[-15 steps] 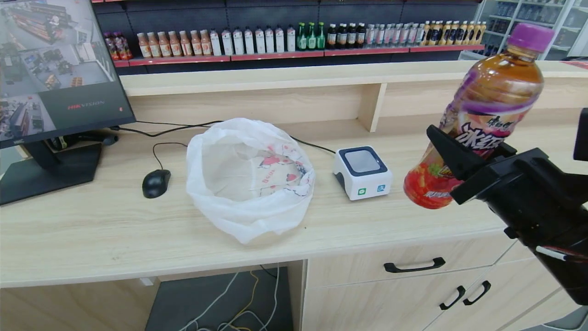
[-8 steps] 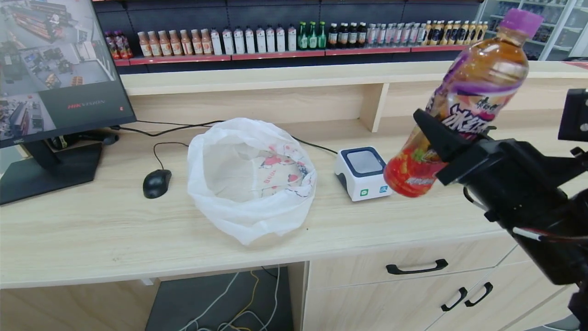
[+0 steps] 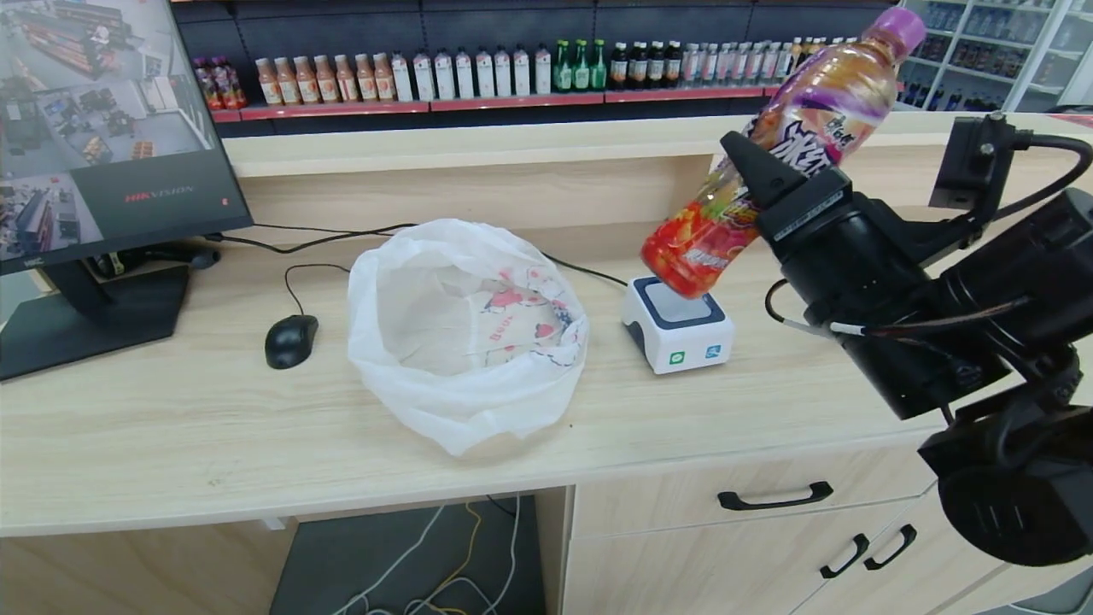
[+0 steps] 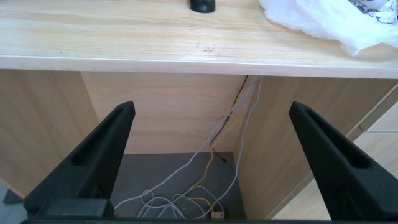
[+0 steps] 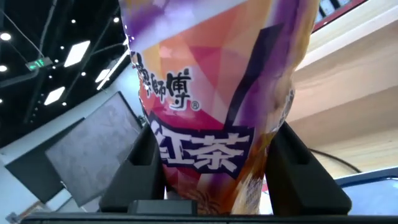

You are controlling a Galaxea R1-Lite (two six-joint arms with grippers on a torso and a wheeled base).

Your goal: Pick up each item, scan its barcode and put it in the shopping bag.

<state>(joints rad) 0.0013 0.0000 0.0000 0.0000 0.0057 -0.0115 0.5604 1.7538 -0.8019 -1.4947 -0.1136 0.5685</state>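
now the drink bottle (image 3: 820, 94) hangs tilted, its red base just above the window of the scanner (image 3: 675, 323), toward the right end of the tabletop (image 3: 213, 427). the right claw (image 3: 773, 184) is clenched around its label. scanning looks to be the step in hand; next the barcode probably needs turning to face the window, then a carry to the shopping bag (image 3: 461, 410), just beside the scanner. the left claw (image 4: 211, 109) hangs released in front of the front edge.

I saw the wooden counter (image 3: 213, 427) bearing a monitor (image 3: 94, 128) at far left, then a black mouse (image 3: 290, 340), the open white shopping bag (image 3: 465, 401), and a small white scanner (image 3: 675, 329) beside it.
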